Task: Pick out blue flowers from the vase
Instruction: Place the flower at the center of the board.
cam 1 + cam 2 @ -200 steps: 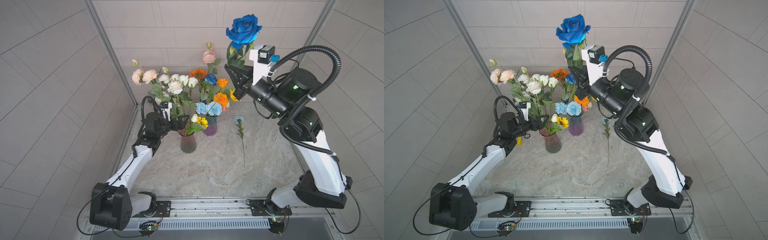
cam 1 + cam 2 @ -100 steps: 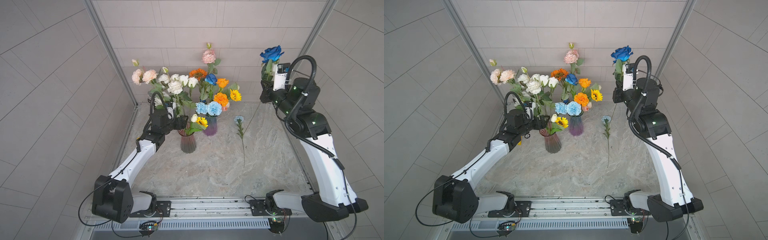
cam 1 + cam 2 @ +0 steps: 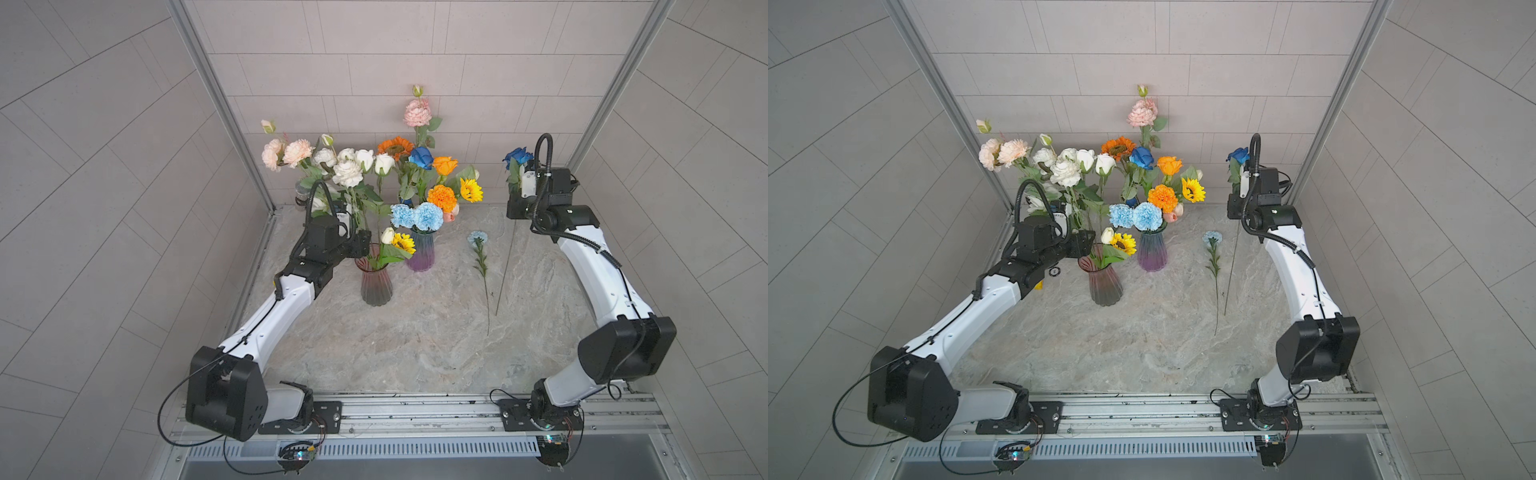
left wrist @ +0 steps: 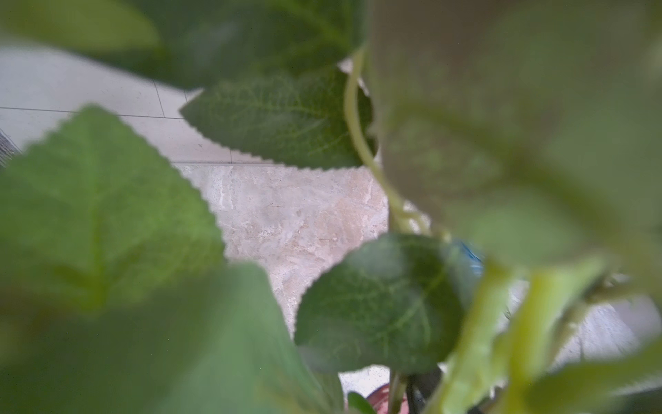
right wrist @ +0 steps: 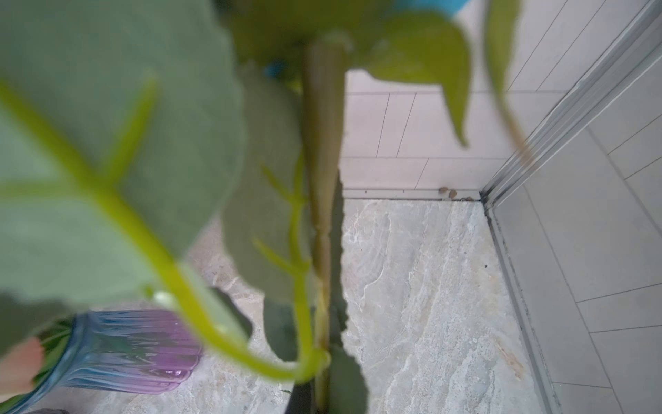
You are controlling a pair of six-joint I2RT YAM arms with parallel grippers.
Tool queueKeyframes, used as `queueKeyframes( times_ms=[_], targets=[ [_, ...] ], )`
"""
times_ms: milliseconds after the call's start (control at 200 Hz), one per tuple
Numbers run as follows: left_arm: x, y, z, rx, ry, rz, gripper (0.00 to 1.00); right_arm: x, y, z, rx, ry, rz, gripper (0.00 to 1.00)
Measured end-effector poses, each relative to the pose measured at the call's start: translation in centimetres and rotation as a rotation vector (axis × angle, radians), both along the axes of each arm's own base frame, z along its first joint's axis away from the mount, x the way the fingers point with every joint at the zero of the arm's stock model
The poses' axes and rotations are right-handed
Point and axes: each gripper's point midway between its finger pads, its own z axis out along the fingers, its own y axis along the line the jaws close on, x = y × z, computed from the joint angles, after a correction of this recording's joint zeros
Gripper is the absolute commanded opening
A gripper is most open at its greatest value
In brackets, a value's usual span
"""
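Right pincer held a blue rose upright over the bench's far right corner; placing it turned on stem direction.

The right pincer (image 3: 516,208) was clenched on the long green stem of the deep-blue artificial rose (image 3: 517,156); the stem ran steeply down from it, its tip near the pale-blue carnation lying flat on the marble-patterned bench (image 3: 415,345). The left pincer (image 3: 362,245), nearer the ribbed pink glass vase (image 3: 376,286), sat among leaves; its state could not be told.

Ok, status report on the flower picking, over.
Right gripper shut on blue rose. Left gripper among stems at red vase. Leaves crowd it.
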Motion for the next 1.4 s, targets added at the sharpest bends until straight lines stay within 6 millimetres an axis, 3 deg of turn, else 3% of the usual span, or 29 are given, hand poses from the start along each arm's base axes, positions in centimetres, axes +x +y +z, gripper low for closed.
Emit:
queueKeyframes(
  times_ms=[280,545,740,811,936,1036,1131,1231,1401],
  targets=[
    [0.5,0.4,0.0,0.031,-0.016,0.032,0.73,4.5,-1.3,-10.8,0.036,0.205,-0.006,0.0],
    [1.1,0.7,0.2,0.04,-0.035,0.052,0.73,6.2,-1.3,-18.0,0.052,0.324,-0.023,0.0],
    [1.2,0.5,0.4,0.047,-0.051,0.045,0.73,6.6,-1.5,-21.0,0.063,0.371,-0.049,0.25],
    [1.2,0.3,0.5,0.046,-0.056,0.042,0.73,6.6,-1.6,-21.5,0.068,0.382,-0.064,0.46],
    [1.2,0.2,0.6,0.046,-0.062,0.036,0.73,6.7,-1.8,-21.3,0.064,0.372,-0.069,0.59],
    [1.2,0.0,0.6,0.044,-0.066,0.032,0.73,6.7,-1.8,-20.7,0.066,0.356,-0.075,0.6],
    [1.1,-0.1,0.6,0.043,-0.068,0.029,0.73,5.6,-1.7,-18.6,0.07,0.323,-0.07,0.59],
    [0.9,-0.1,0.6,0.043,-0.07,0.028,0.73,3.5,-1.1,-14.1,0.095,0.234,-0.049,0.55],
    [0.7,0.0,0.7,0.042,-0.074,0.028,0.73,-1.6,2.0,-3.3,0.171,-0.032,0.05,0.53]
  ],
)
